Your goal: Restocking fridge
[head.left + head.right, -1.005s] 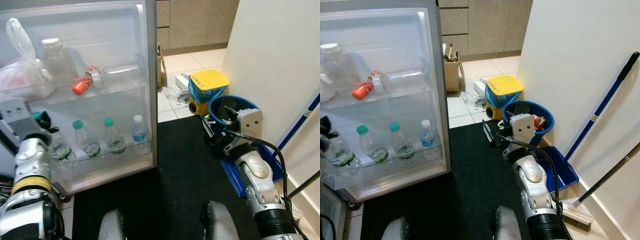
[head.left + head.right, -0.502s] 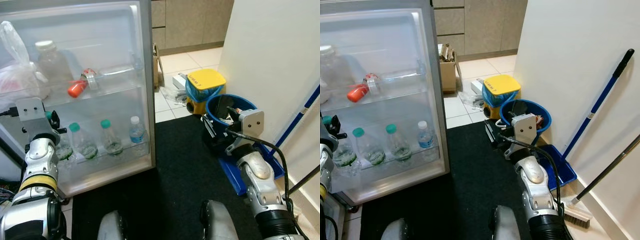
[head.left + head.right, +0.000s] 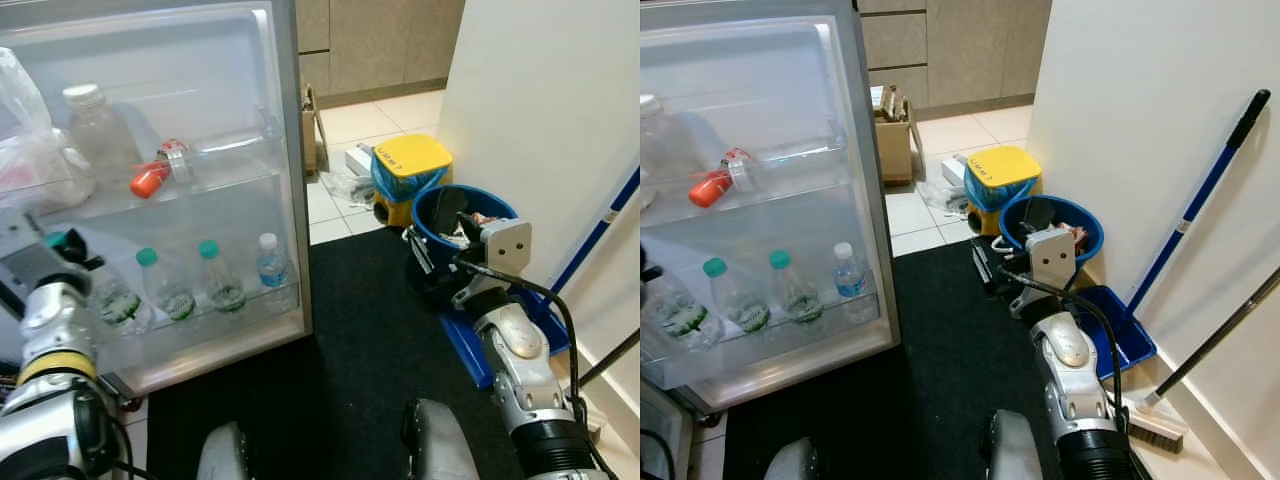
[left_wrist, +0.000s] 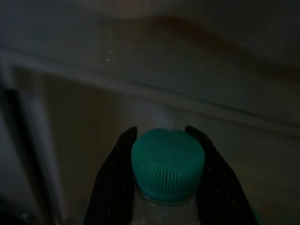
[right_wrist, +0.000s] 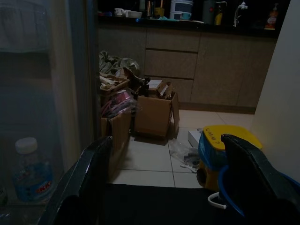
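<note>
Four water bottles (image 3: 215, 280) are crowding the lower door shelf (image 3: 200, 318), while the black mat (image 3: 370, 340) beside the fridge door is lying open.

An open fridge door (image 3: 865, 180) stands on the left, its upper shelf holding a bottle with an orange cap (image 3: 720, 180) lying on its side. The lower shelf holds four upright water bottles: three with green caps (image 3: 735, 300) and one with a white cap (image 3: 848, 272). The right arm (image 3: 1065, 350) reaches over a black mat (image 3: 940, 370) toward a blue bucket (image 3: 1025, 215). A yellow-lidded bin (image 3: 995, 175) sits behind it. A blue-handled dustpan (image 3: 1205, 200) leans on the white wall.
</note>
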Controlling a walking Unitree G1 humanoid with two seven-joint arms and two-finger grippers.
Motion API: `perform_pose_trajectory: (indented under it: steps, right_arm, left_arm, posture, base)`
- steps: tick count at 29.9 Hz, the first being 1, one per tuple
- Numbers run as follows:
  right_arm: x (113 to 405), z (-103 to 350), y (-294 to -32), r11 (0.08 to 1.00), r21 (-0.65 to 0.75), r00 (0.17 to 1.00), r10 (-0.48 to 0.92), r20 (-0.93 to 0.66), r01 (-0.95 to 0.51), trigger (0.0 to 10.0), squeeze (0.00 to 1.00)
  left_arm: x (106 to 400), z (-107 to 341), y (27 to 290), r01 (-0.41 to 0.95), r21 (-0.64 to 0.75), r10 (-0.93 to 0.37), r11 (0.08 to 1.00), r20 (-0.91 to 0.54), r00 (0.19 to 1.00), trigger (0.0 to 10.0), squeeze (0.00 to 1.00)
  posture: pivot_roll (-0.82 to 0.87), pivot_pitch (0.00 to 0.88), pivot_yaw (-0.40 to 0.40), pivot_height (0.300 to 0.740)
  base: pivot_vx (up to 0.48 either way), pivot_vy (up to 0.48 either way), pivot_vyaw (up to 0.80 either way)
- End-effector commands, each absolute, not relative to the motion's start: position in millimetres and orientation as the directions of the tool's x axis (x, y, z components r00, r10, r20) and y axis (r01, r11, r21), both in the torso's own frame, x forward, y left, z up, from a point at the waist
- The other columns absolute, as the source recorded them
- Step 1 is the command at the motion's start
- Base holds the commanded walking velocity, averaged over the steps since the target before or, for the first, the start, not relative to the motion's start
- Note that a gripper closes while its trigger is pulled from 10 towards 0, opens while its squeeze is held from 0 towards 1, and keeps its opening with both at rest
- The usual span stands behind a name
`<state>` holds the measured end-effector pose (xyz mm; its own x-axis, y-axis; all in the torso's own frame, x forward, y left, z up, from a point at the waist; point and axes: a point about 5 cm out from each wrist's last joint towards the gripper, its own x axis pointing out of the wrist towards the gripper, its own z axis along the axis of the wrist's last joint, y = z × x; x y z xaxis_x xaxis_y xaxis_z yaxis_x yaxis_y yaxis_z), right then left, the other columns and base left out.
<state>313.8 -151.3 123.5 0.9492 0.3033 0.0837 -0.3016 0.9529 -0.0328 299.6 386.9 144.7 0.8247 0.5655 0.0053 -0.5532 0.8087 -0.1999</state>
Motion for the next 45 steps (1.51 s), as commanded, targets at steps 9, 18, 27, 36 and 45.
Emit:
perform_pose_trajectory:
  steps: [9, 18, 27, 36, 45]
  right_arm:
    - [314, 121, -151, 0.952, -0.028, 0.949, 0.306, 0.078, -0.304, 10.0, 0.00]
    - [314, 122, -152, 0.950, -0.035, 0.947, 0.313, 0.074, -0.311, 10.0, 0.00]
    - [311, 122, -156, 0.950, -0.041, 0.948, 0.312, 0.069, -0.310, 10.0, 0.00]
    - [311, 120, -152, 0.948, -0.035, 0.945, 0.319, 0.067, -0.317, 10.0, 0.00]
    - [311, 121, -152, 0.948, -0.032, 0.945, 0.318, 0.069, -0.317, 10.0, 0.00]
  left_arm:
    - [277, 158, 418, -0.653, -0.106, 0.660, 0.750, 0.047, 0.750, 10.0, 0.00]
    - [291, 113, 377, -0.552, 0.022, 0.552, 0.833, -0.095, 0.829, 10.0, 0.00]
    - [294, 79, 344, -0.504, -0.063, 0.484, 0.861, -0.197, 0.852, 10.0, 0.00]
    - [304, 88, 335, -0.398, -0.110, 0.382, 0.911, -0.146, 0.913, 10.0, 0.00]
    - [316, 113, 341, -0.419, -0.307, 0.423, 0.855, -0.057, 0.905, 10.0, 0.00]
  posture:
    - [-0.02, 0.000, -0.048, 0.436]
    - [-0.02, 0.000, -0.063, 0.436]
    - [-0.03, 0.000, -0.067, 0.436]
    - [-0.02, 0.000, -0.066, 0.436]
    - [-0.02, 0.000, -0.070, 0.436]
  base:
    - [0.000, 0.000, 0.00]
    - [0.000, 0.000, 0.00]
    - [0.000, 0.000, 0.00]
    - [0.000, 0.000, 0.00]
    - [0.000, 0.000, 0.00]
